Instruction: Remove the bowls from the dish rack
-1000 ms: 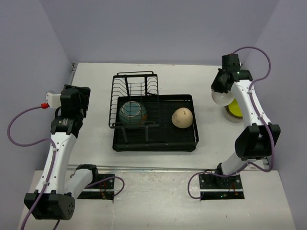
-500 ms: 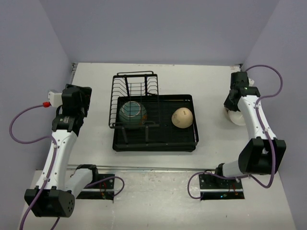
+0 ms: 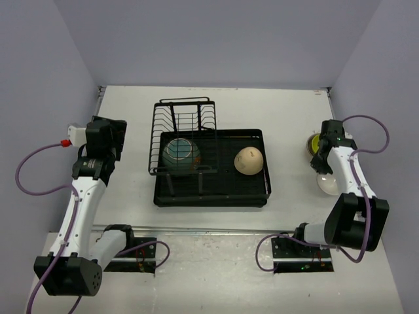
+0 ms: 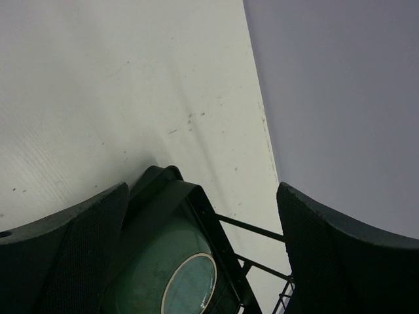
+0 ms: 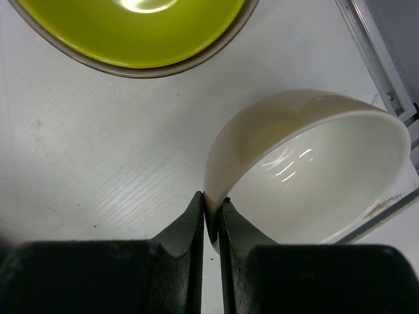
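The dish rack [image 3: 211,191] is a black tray with a wire holder, mid-table. A teal bowl [image 3: 181,153] lies under the holder. A beige bowl [image 3: 249,160] lies upside down on the tray's right side. My right gripper [image 3: 325,170] is shut on the rim of a smooth cream bowl [image 3: 329,184], held tilted low over the table near its right edge. In the right wrist view the fingers [image 5: 193,226] pinch the cream bowl [image 5: 308,170], with a yellow-green bowl [image 5: 137,33] just beyond. My left gripper [image 3: 107,134] hangs open left of the rack, holding nothing.
The yellow-green bowl [image 3: 315,142] sits in another bowl at the right, partly behind my right arm. The left wrist view looks past the open gripper [image 4: 203,191] onto the rack's corner [image 4: 163,186] and the teal bowl [image 4: 157,268]. Purple walls enclose the table.
My right arm carried the cream bowl from the back right, over the yellow-green bowl, toward the near right and down. The left arm barely moved.
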Controlling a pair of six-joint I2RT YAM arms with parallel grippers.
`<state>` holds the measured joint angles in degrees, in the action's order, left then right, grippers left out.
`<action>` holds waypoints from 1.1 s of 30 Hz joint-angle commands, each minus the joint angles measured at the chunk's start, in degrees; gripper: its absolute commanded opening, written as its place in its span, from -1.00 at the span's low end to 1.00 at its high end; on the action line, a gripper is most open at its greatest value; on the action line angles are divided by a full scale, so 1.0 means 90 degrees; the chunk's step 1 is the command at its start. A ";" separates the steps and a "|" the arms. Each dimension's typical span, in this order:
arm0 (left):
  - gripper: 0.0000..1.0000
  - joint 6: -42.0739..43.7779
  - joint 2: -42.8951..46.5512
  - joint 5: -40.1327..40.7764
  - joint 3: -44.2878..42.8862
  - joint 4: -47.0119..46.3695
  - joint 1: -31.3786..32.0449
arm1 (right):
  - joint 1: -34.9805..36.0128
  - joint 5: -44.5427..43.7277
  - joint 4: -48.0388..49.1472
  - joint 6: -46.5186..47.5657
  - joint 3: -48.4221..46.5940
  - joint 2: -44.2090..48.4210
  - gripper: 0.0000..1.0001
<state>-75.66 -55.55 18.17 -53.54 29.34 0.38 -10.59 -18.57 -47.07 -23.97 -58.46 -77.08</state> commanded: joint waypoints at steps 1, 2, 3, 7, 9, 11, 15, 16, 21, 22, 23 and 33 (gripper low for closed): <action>0.87 0.0076 0.0010 0.0021 -0.0018 -0.0282 -0.0042 | -0.0190 -0.0339 0.0415 0.0056 -0.0009 0.0127 -1.00; 0.87 0.0076 0.0020 0.0041 0.0011 -0.0301 -0.0042 | -0.0200 -0.0359 0.0473 0.0046 0.0040 0.0078 -1.00; 0.88 0.0086 0.0029 0.0051 0.0011 -0.0311 -0.0042 | -0.0220 -0.0349 0.0513 0.0065 0.0079 0.0020 -1.00; 0.88 -0.0001 0.0117 0.0080 0.0177 -0.0321 -0.0042 | -0.0249 -0.0349 0.0503 0.0046 -0.0057 -0.0428 -1.00; 0.88 -0.0041 0.0137 0.0100 0.0206 -0.0331 -0.0042 | -0.0278 -0.0301 0.0503 0.0007 -0.0087 -0.0566 -1.00; 0.88 -0.0060 0.0118 0.0110 0.0197 -0.0331 -0.0042 | -0.0288 -0.0261 0.0503 -0.0003 -0.0097 -0.0761 -1.00; 0.88 -0.0197 0.0127 0.0119 0.0197 -0.0369 -0.0042 | -0.0298 -0.0290 0.0503 -0.0071 -0.0253 -0.1054 -1.00; 0.88 -0.0197 0.0127 0.0119 0.0197 -0.0389 -0.0042 | -0.0308 -0.0271 0.0494 -0.0071 -0.0292 -0.1103 -1.00; 0.88 -0.0178 0.0137 0.0207 0.0148 -0.0379 -0.0042 | -0.0318 -0.0261 0.0484 -0.0159 -0.0428 -0.1367 -1.00; 0.88 -0.0168 0.0147 0.0217 0.0158 -0.0379 -0.0042 | -0.0318 -0.0251 0.0474 -0.0150 -0.0477 -0.1416 -1.00; 0.88 -0.0148 0.0137 0.0207 0.0167 -0.0379 -0.0042 | -0.0318 -0.0271 0.0455 -0.0169 -0.0487 -0.1436 -1.00; 0.88 0.0261 0.0059 0.0256 0.0138 -0.0399 -0.0042 | -0.0327 -0.0095 0.0318 -0.0218 -0.0702 -0.1339 -0.49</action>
<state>-76.07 -55.13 18.61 -51.79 27.79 0.38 -13.23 -18.52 -44.10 -25.08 -62.22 -90.63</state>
